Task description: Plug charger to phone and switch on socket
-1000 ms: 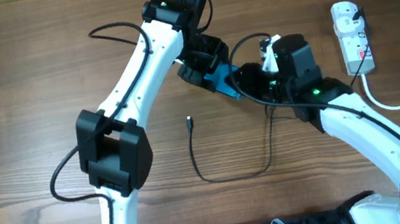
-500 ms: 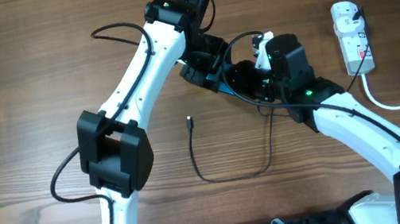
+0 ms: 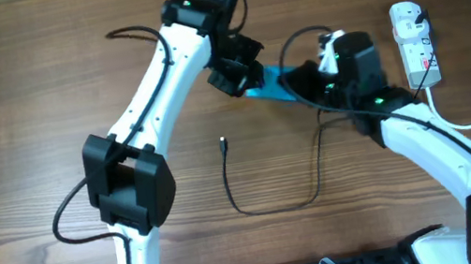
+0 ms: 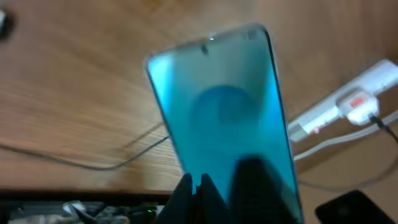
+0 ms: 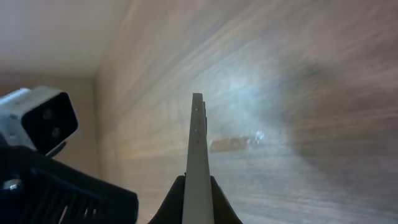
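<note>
Right fingers (image 5: 176,200) pinch your phone (image 4: 224,112) edge-on; left fingers (image 4: 258,186) are closed in front of its screen, above the surface (image 3: 20,90).

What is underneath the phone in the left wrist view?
Wooden table, with the charger cable emerging at the left edge of the phone and the socket to its right. Whatever lies directly behind the phone is covered.

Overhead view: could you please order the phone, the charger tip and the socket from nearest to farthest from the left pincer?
1. phone, right at the left pincer's tips.
2. charger tip, lower in the picture, slightly left.
3. socket, far right.
</note>
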`<state>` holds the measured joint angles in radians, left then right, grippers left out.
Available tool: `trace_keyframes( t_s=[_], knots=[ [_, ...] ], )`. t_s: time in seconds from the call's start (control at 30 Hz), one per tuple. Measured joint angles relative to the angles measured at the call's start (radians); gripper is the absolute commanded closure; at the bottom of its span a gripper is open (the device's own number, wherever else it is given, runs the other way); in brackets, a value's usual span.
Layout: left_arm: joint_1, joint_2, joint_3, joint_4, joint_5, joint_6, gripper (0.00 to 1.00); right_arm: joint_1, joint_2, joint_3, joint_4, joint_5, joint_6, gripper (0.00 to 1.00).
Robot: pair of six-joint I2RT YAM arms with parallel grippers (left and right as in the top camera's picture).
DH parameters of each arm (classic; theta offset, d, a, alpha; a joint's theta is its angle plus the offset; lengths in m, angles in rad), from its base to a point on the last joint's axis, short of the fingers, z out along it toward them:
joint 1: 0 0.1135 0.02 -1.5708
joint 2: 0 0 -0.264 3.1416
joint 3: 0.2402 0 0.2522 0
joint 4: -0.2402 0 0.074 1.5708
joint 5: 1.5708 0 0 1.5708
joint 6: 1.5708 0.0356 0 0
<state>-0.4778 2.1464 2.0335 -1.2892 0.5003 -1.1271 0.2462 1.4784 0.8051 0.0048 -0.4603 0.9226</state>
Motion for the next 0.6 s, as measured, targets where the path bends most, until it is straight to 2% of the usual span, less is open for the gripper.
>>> trace_keyframes(
  t_s=[0.07, 0.17, 0.3, 0.43, 0.6],
  knots=[
    [0.033, 0.000, 0.000, 0.025, 0.050, 0.129, 0.89, -0.038, -0.040, 0.000, 0.001, -0.007, 0.012, 0.96],
    [0.064, 0.000, -0.001, 0.097, 0.155, 0.256, 0.83, -0.065, -0.113, 0.000, 0.006, -0.011, 0.064, 0.96],
    [0.074, 0.000, -0.002, 0.262, 0.341, 0.346, 0.71, -0.086, -0.161, 0.000, 0.064, -0.010, 0.203, 0.96],
    [0.081, -0.006, -0.003, 0.422, 0.523, 0.326, 0.70, -0.089, -0.163, 0.000, 0.183, 0.011, 0.361, 0.96],
    [0.085, -0.015, -0.002, 0.480, 0.575, 0.189, 0.66, -0.089, -0.163, 0.000, 0.223, 0.113, 0.515, 0.96]
  ],
)
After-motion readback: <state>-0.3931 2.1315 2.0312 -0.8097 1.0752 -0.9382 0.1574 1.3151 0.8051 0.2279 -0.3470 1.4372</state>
